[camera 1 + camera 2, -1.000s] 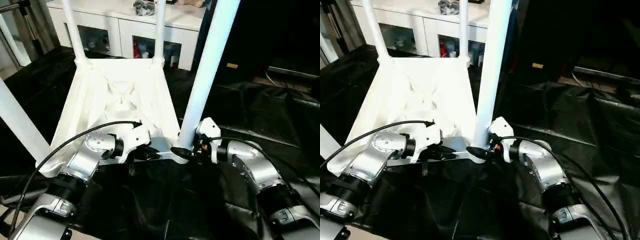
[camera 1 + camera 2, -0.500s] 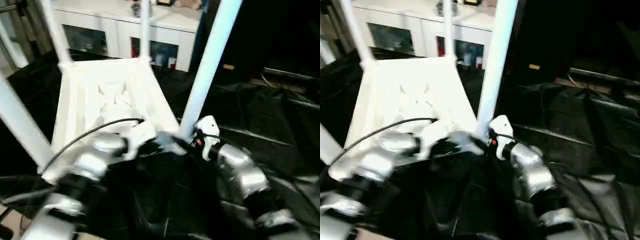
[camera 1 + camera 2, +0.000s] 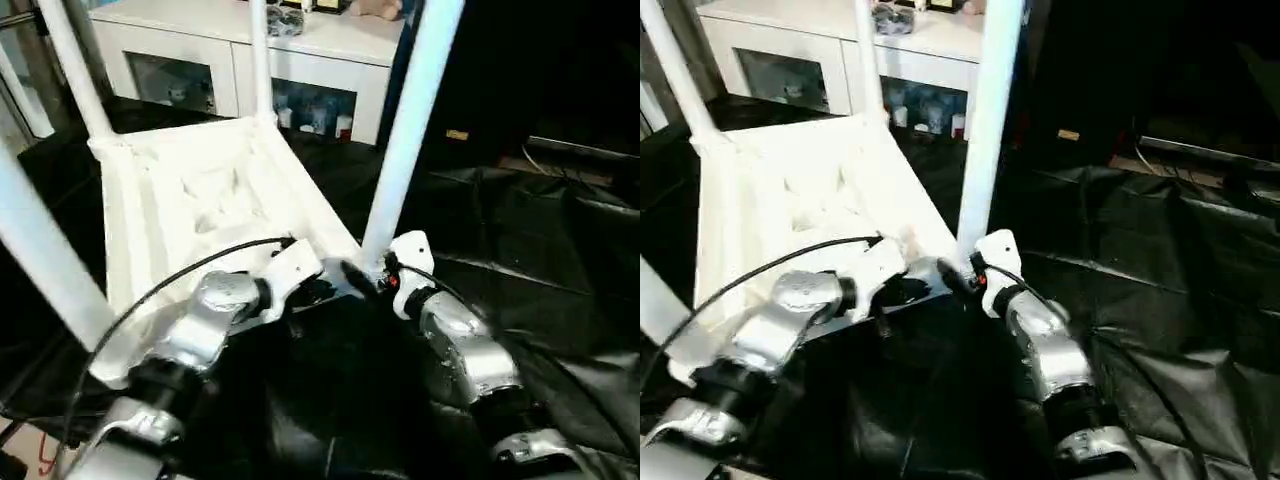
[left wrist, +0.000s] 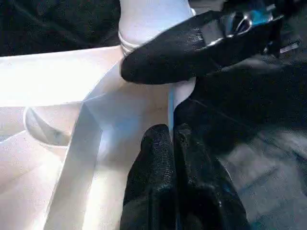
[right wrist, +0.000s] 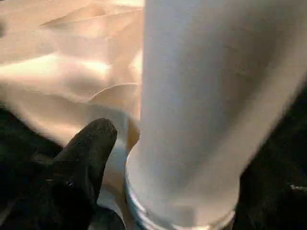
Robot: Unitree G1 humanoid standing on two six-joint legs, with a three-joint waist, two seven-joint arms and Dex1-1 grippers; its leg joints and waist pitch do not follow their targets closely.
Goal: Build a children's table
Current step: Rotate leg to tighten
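The children's table lies upside down, its ribbed white top (image 3: 200, 190) facing up and its four tube legs standing. My left gripper (image 3: 318, 292) is at the near rim by the near right corner. In the left wrist view it (image 4: 171, 139) is shut on the thin edge of that rim (image 4: 86, 143). My right gripper (image 3: 362, 275) is open around the foot of the near right leg (image 3: 405, 150). In the right wrist view one finger (image 5: 91, 153) stands just beside that leg (image 5: 201, 105). A right finger (image 4: 192, 48) lies against the leg's collar.
A black sheet (image 3: 540, 230) covers the floor under and around the table. A white cabinet (image 3: 330, 35) with glass doors stands behind it. The near left leg (image 3: 40, 250) rises beside my left arm, and two far legs (image 3: 70, 70) (image 3: 260, 60) stand before the cabinet.
The table has turned and sits more to the left and at a new angle. Both grippers stay at the near right corner. My right forearm now points more straight ahead.
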